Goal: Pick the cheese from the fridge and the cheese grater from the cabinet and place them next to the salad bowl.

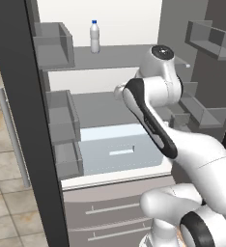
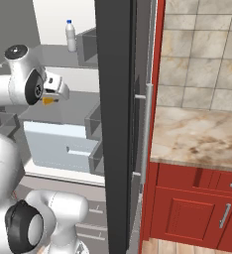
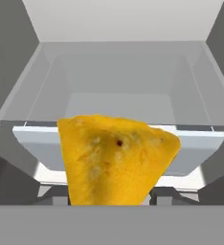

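Gripping cheese (image 3: 114, 160) in pincer (image 2: 49, 99) | wedge clamped at tips | above fridge (image 1: 134, 108) drawer (image 1: 120, 149)

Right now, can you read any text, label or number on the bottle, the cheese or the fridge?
No readable text anywhere.
Bottle: plain pale body under a blue cap, no label to read.
Cheese: bare yellow-orange surface, no markings.
Fridge: shelves, door bins and drawer are unmarked.

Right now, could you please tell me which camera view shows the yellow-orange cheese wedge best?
The hand view: the yellow-orange cheese wedge looms large and close, its speckled face plain. The right base view shows just a small orange sliver beneath the wrist. In the left base view the arm covers it.
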